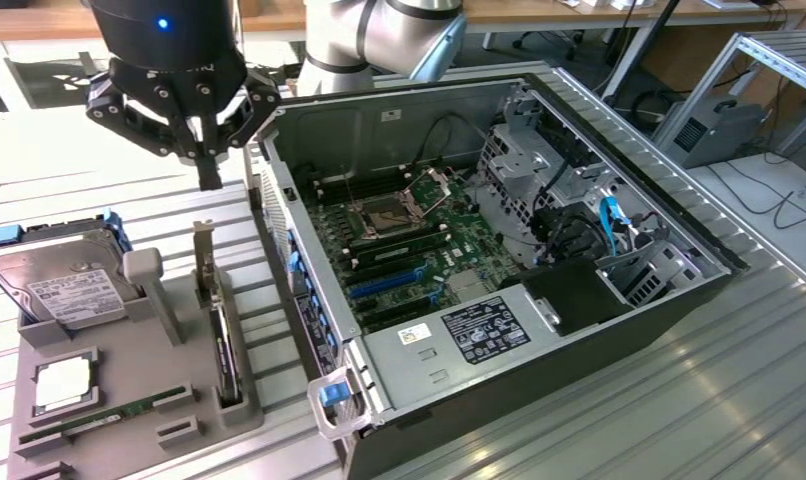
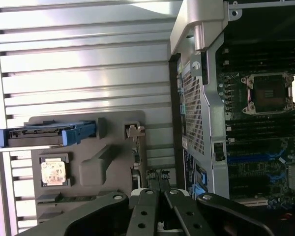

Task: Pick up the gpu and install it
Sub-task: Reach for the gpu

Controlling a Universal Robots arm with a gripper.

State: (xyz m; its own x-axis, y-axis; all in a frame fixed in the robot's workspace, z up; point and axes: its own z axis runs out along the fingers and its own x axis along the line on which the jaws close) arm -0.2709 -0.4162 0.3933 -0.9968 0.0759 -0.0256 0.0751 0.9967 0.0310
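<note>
Nearest you, the grey holder tray [image 1: 150, 420] carries the RAM stick [image 1: 103, 414] along its near edge, with the processor chip [image 1: 63, 384] just behind it. The hard drive [image 1: 63, 285] sits at the tray's far corner, on the exterior view's left. The gpu [image 1: 220, 330] stands on its long edge in a slot along the tray's edge beside the open computer case [image 1: 417, 385], bracket end farthest away. Note the gripper [image 1: 210, 178] above that far end: its fingers are pressed together, holding nothing, clear of the card. Inside the case the motherboard [image 1: 417, 262] lies exposed.
</note>
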